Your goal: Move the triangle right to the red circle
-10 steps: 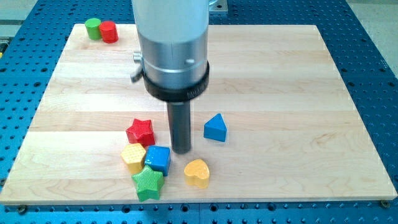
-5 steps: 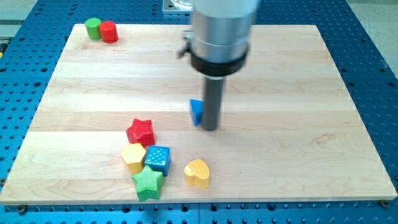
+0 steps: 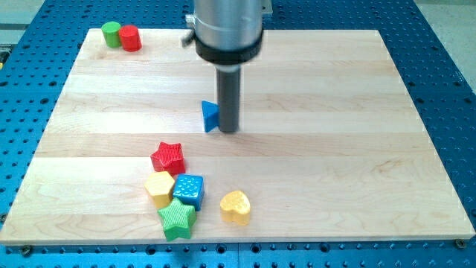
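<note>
Now blue triangle [image 3: 210,116] touching my tip [image 3: 228,132], on tip's left; no claw fitted.

green cylinder [image 3: 111,33] | red star [image 3: 168,157] | yellow heart [image 3: 236,206] | blue cube [image 3: 189,189]

The pale wooden board [image 3: 335,112] carries a green circle [image 3: 111,33] and red circle [image 3: 130,37] touching at its far left, a blue triangle [image 3: 210,117] mid-board, and near left a red star [image 3: 168,158], yellow hexagon [image 3: 159,187], blue cube [image 3: 188,190], green star [image 3: 177,219], with a yellow heart [image 3: 236,206] just right.
</note>
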